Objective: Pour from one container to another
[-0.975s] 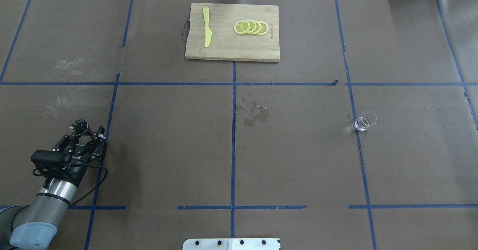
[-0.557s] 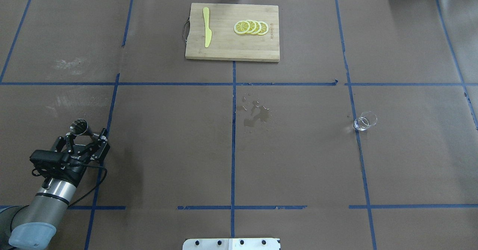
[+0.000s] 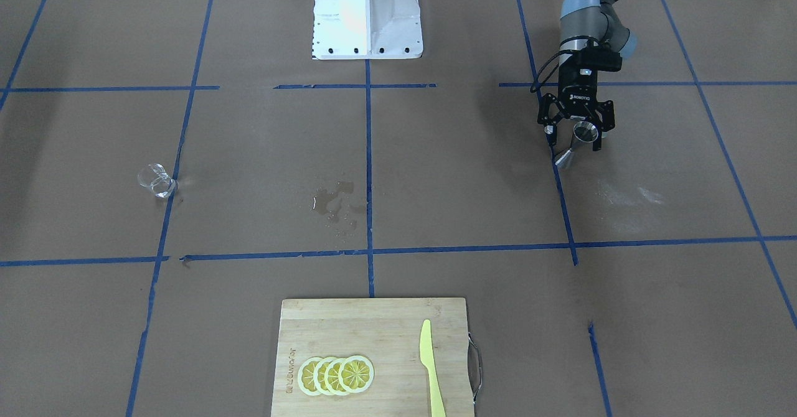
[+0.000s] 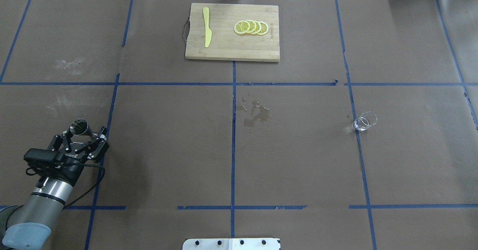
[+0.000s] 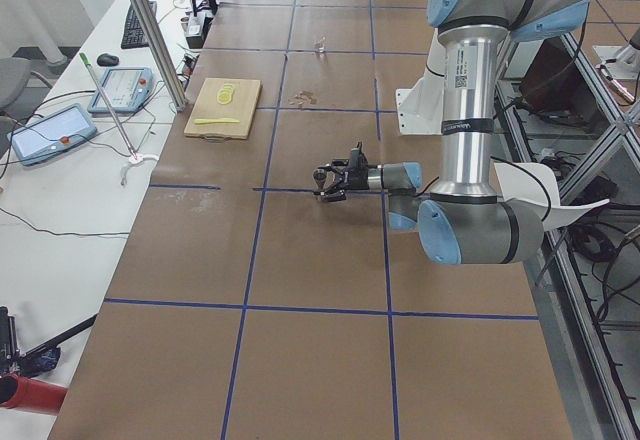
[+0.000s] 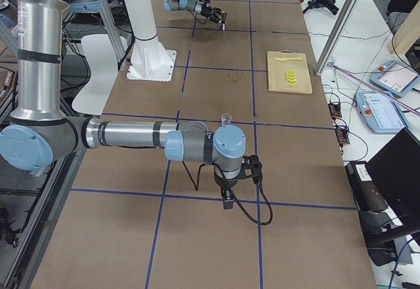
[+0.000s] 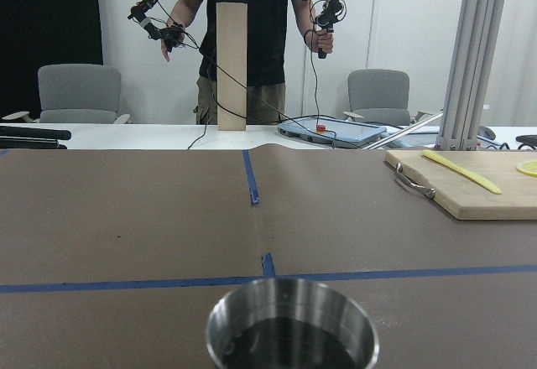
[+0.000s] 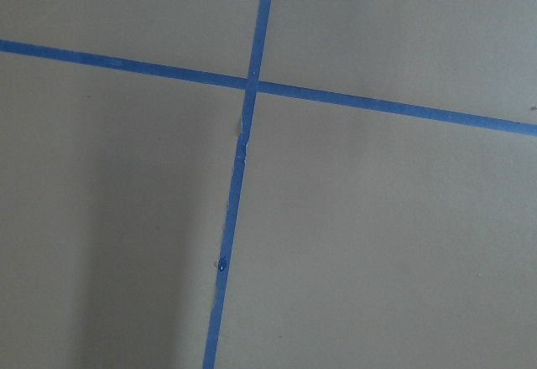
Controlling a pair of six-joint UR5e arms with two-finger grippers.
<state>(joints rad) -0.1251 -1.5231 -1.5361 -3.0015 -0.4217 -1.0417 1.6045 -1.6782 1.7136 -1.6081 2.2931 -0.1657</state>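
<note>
The silver hourglass jigger point(image 4: 80, 126) stands upright on the brown table at the near left, also seen from the front point(image 3: 576, 145) and close up point(image 7: 292, 335), with dark liquid inside. My left gripper point(image 4: 83, 135) point(image 3: 573, 133) is open, its fingers spread on either side of the jigger and not touching it. The clear glass cup point(image 4: 365, 122) point(image 3: 155, 180) stands alone far off on the right side. My right gripper point(image 6: 227, 199) shows only in the exterior right view, pointing down at the table short of the cup point(image 6: 226, 117); I cannot tell whether it is open or shut.
A wooden cutting board point(image 4: 231, 50) at the far middle carries lemon slices point(image 4: 251, 27) and a yellow knife point(image 4: 206, 26). A wet spill point(image 4: 255, 115) marks the table's centre. The white robot base point(image 3: 366, 12) is at the near edge. An operator stands beyond the table.
The left gripper has spread its fingers wider and risen a little. The jigger and the cup have stayed in place.
</note>
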